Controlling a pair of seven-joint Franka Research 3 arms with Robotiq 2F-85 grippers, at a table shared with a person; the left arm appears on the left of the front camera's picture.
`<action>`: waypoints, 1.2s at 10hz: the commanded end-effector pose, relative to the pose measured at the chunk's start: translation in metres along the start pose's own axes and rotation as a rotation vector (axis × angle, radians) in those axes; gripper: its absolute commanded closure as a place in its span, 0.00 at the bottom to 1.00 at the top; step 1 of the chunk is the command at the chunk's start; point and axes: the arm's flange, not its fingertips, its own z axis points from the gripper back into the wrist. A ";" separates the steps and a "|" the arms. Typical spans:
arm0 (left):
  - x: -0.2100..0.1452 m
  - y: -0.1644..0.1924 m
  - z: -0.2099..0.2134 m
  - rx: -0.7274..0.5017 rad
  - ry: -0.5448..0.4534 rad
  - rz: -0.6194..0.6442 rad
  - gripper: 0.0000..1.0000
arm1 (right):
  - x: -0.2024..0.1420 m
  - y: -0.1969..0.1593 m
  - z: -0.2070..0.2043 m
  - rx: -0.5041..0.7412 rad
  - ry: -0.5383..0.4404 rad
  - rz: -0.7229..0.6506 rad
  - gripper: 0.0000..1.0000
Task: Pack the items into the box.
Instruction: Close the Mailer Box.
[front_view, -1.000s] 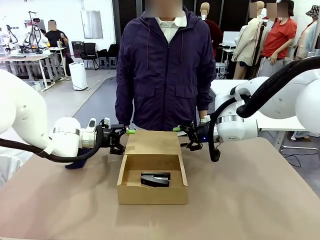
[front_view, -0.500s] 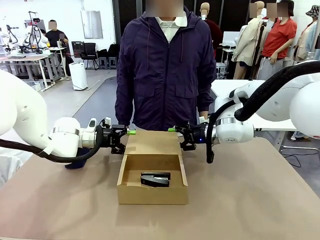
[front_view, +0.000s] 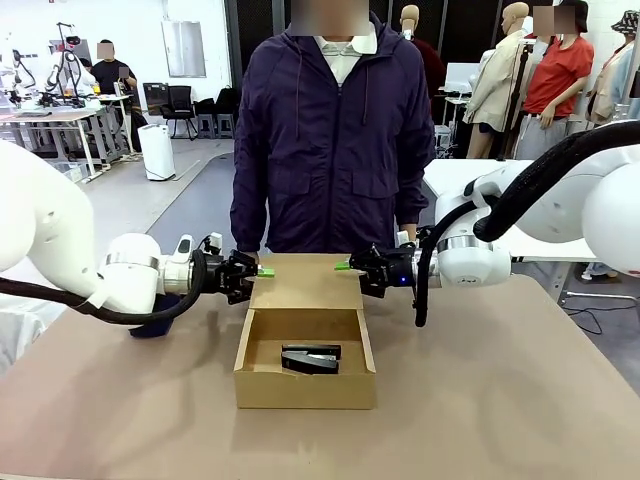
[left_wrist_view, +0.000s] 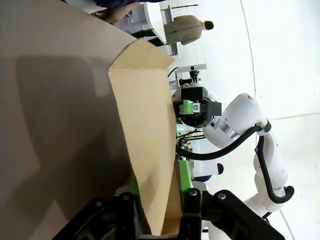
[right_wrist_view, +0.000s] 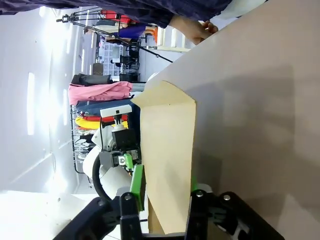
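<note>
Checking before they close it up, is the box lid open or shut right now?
Open. The lid lies folded back behind the box, whose inside and a black item show. The left gripper and right gripper flank its edges.

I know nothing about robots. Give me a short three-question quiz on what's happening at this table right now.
1. True or false: the box holds a black item.
2. What does the left gripper pinch? A) the flap lid B) a sleeve C) a cable
3. Fill in: the right gripper is at the lid's other ____.

Key: 1 true; 2 A; 3 edge.
</note>
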 end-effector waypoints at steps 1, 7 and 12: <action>0.003 -0.006 -0.005 -0.040 0.015 -0.058 0.64 | -0.012 0.002 0.006 0.018 0.014 0.053 0.59; -0.030 -0.052 0.010 -0.163 0.097 -0.284 0.64 | -0.040 0.058 0.029 0.115 0.032 0.320 0.59; -0.013 -0.050 -0.002 -0.151 0.101 -0.239 0.64 | -0.022 0.058 0.019 0.078 0.039 0.253 0.59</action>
